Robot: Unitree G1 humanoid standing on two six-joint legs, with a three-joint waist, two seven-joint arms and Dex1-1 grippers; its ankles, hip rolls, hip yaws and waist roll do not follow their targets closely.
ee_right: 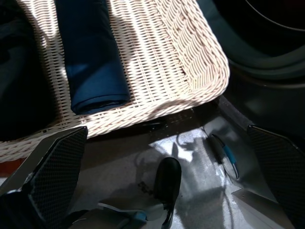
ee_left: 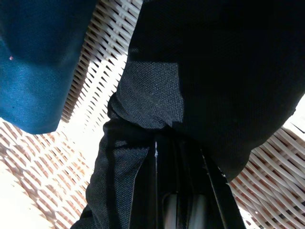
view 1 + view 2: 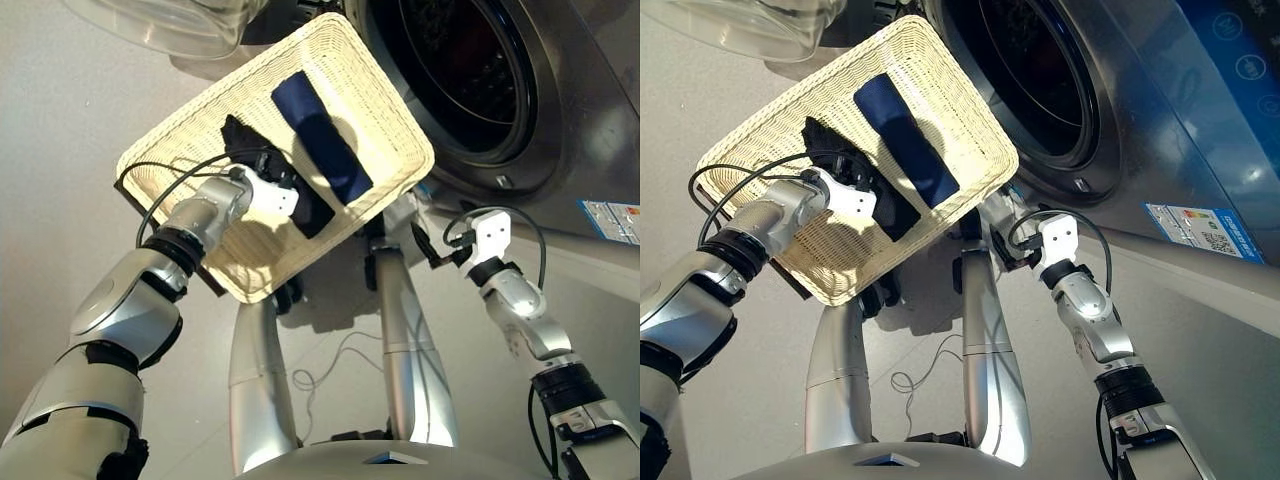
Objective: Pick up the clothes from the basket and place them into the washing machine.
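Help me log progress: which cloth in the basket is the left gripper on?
The black cloth; the left gripper is down on it, while the navy cloth lies untouched beside it.

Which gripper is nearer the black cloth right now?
Left. The left gripper is on the black cloth inside the basket; the right gripper hangs open outside its rim.

laundry area | washing machine (image 3: pixel 470 80) | wicker basket (image 3: pixel 380 110)

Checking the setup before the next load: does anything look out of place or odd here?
Nothing stands out. The navy cloth and black cloth lie in the basket, the left pincer is on the black one, and the washing machine is open.
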